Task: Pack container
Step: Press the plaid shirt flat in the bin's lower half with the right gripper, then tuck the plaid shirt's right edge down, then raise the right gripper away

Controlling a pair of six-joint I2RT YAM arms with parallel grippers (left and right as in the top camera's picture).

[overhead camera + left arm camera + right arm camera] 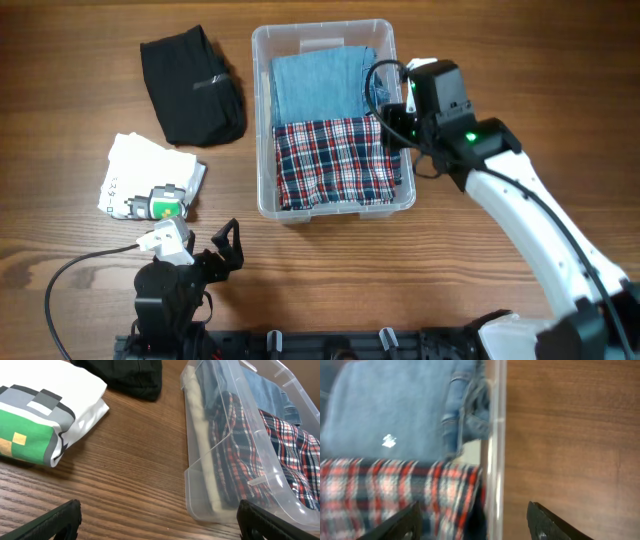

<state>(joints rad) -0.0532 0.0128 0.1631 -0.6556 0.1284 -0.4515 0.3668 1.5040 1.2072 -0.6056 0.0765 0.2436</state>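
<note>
The wood-grain worktop (500, 60) carried the container (262, 120) at its far middle, with a folded blue denim garment (318, 85) in the far half and a red, white and blue plaid garment (330, 160) in the near half. To its left you had a folded black garment (190, 85) and, nearer, a folded white shirt (150, 175) with a green pixel print. Your right end effector (393, 128) hung at the container's right rim, fingers spread to either side of it, one over the plaid, one outside, pinching nothing. Your left end effector (228, 248) sat low by the near edge, spread wide and empty.
</note>
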